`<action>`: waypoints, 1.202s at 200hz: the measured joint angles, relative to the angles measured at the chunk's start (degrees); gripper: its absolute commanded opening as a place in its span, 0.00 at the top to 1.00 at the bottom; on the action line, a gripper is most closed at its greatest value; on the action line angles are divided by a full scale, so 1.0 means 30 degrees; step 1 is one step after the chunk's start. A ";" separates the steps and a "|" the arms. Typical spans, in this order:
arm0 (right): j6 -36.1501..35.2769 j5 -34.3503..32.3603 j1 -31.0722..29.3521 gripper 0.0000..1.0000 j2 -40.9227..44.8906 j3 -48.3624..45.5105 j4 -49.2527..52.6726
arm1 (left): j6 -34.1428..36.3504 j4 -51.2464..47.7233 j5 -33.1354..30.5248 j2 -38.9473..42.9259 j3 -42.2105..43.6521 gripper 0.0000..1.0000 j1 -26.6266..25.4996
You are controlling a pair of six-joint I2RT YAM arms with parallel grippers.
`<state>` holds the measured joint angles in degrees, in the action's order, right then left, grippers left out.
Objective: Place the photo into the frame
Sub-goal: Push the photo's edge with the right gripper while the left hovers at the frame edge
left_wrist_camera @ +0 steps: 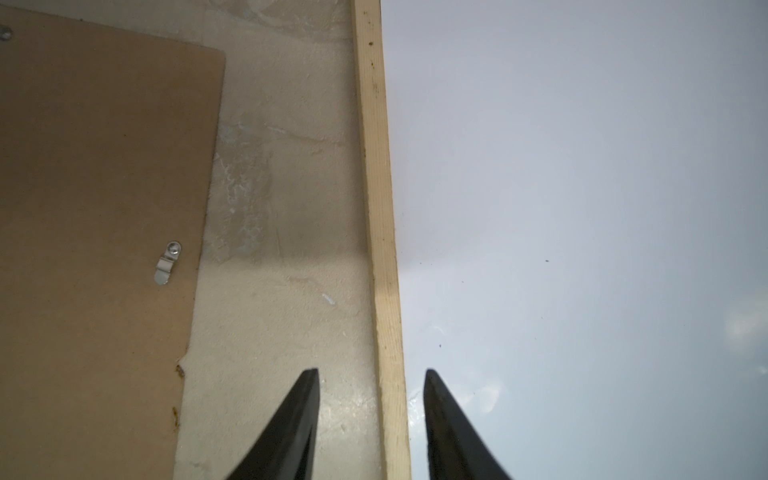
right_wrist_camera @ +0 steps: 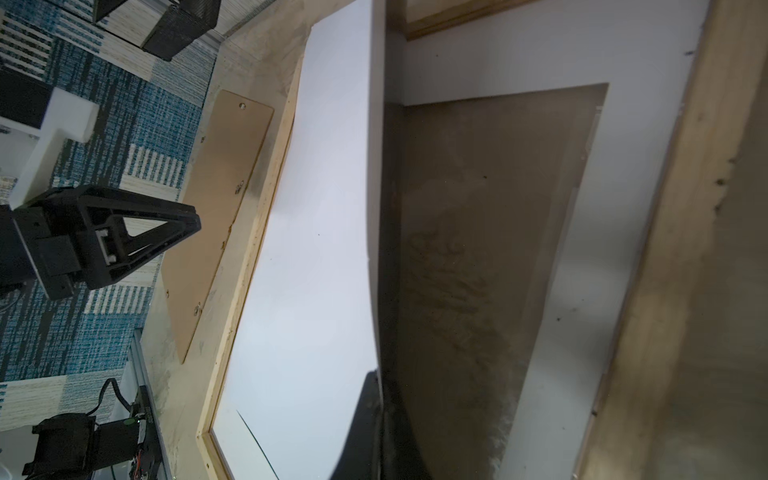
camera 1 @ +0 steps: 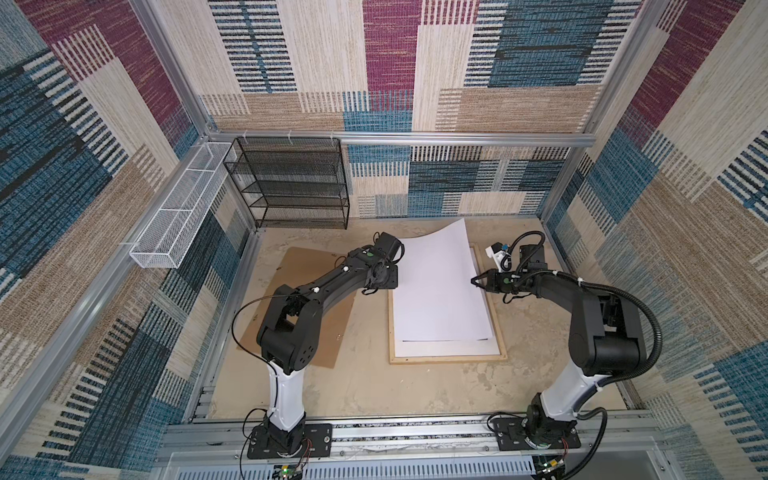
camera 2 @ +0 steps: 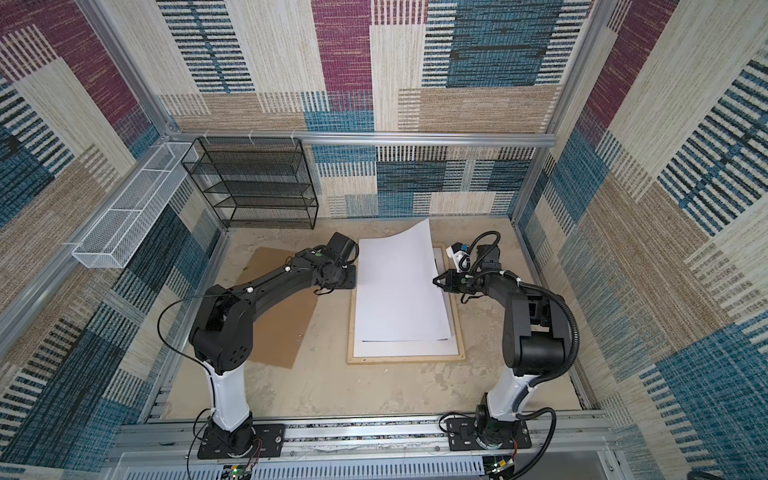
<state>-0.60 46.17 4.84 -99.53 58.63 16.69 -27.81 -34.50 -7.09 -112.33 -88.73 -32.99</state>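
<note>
Over the frame (camera 1: 449,358): right tool (camera 1: 475,281) clenched on photo (camera 1: 436,291) at its right edge, that edge lifted, blank side up; left tool (left_wrist_camera: 371,374) released, jaws straddling frame's left rail.

A brown backing board (camera 1: 328,332) lies flat on the left half of the mottled beige table surface (camera 1: 374,395). A metal turn clip (left_wrist_camera: 168,262) is fixed near one long edge of the board. A white mat (right_wrist_camera: 623,166) with a rectangular opening lies flat to the right of the board. A black mesh shelf unit (camera 1: 291,187) stands against the rear wall. A white mesh basket (camera 1: 174,212) hangs on the left wall. Patterned woven fabric (camera 1: 415,83) covers the walls.
</note>
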 measured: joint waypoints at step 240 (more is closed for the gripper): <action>-0.0612 -0.2805 -0.0663 1.00 0.3126 0.0270 0.4976 | -0.0022 0.3730 0.2477 -0.1064 0.2798 0.72 0.0080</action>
<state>-2.44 37.76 2.85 -90.15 59.44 31.62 -27.88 -23.31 0.34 -115.52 -80.34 -32.75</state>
